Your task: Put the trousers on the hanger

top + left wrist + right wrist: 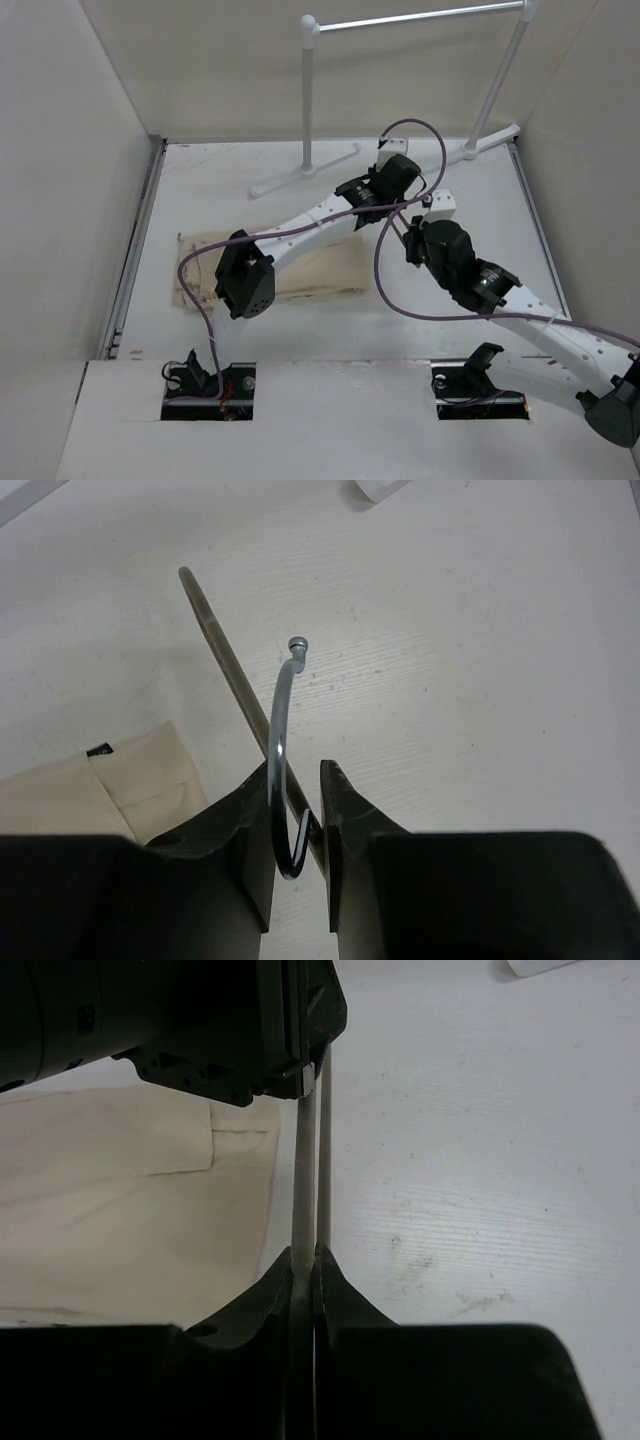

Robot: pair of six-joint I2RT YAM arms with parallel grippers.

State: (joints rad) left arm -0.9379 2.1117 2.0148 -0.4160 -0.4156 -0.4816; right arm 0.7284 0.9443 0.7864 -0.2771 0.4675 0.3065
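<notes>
The beige trousers (320, 272) lie flat on the table's left half, partly under my left arm (300, 225). The hanger is mostly hidden in the top view, where both wrists meet mid-table. In the left wrist view its metal hook (281, 720) curves down between the fingers of my left gripper (295, 770). A gap shows between the hook and the right-hand finger, and the dark hanger arm (225, 665) runs off over the table. My right gripper (307, 1253) is shut on a thin grey hanger bar (304, 1180), beside a second bar (324, 1160). Trouser cloth (120, 1200) lies to the left.
A white garment rail (410, 20) stands at the back, its feet (300, 175) on the table. Enclosure walls close in the left, right and rear. A purple cable (385, 275) loops between the arms.
</notes>
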